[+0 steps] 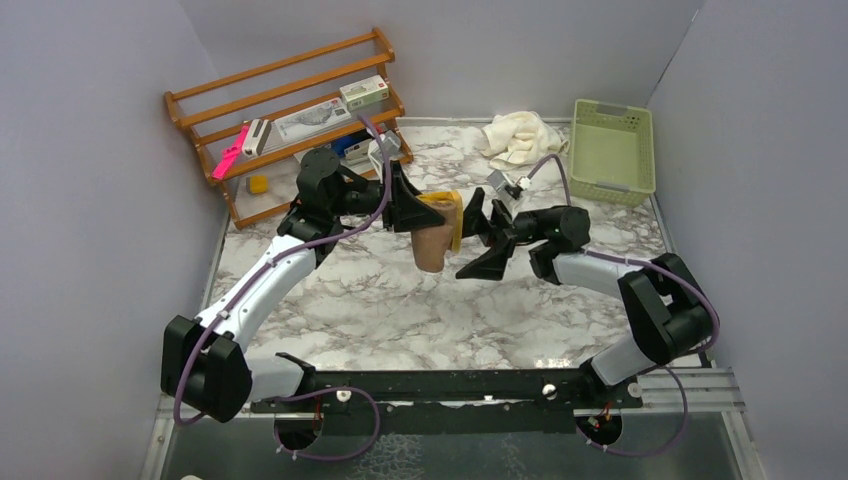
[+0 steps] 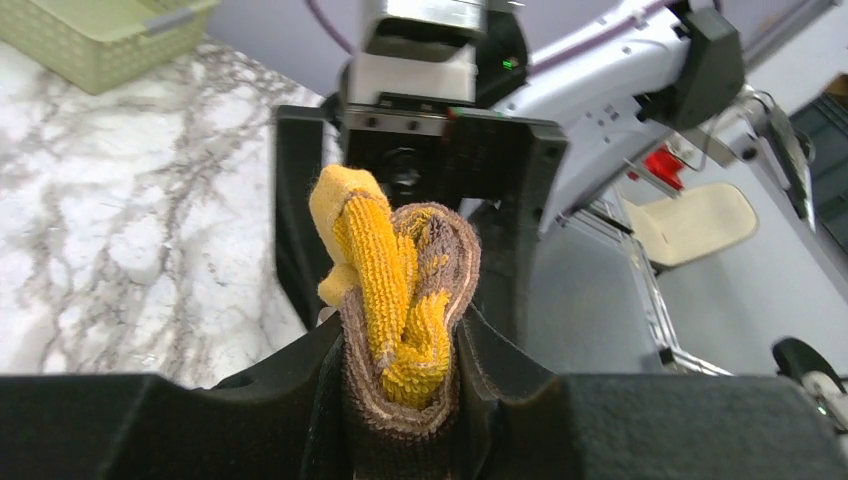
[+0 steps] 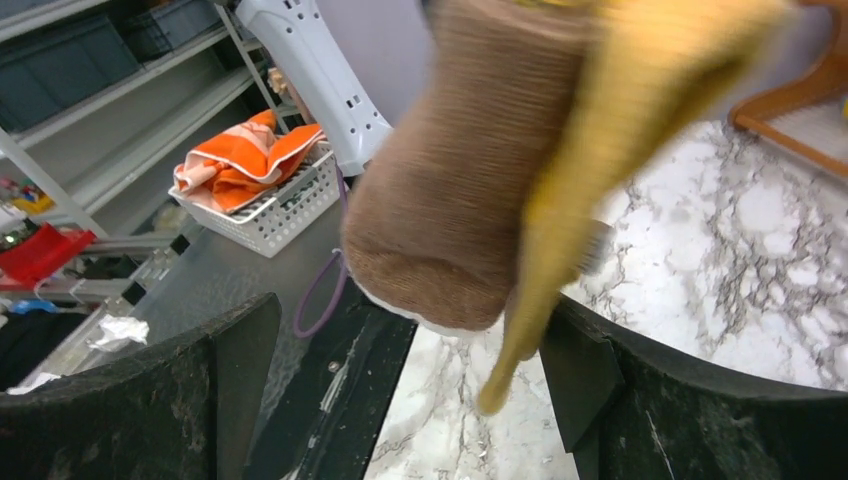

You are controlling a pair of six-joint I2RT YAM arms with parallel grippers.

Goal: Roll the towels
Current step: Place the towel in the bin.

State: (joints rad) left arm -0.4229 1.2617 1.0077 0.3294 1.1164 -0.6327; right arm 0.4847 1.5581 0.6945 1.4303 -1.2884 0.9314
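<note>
The mustard-yellow towel with its brownish side hangs bunched in the air above the middle of the table. My left gripper is shut on its upper end; in the left wrist view the folded yellow and brown cloth is pinched between the jaws. My right gripper is open just right of the hanging towel. In the right wrist view the towel hangs ahead of the wide-open jaws, not touching them. The cream towel lies crumpled at the back of the table.
A pale green basket stands at the back right, beside the cream towel. A wooden rack with small items stands at the back left. The marble tabletop lies below the hanging towel. Grey walls enclose three sides.
</note>
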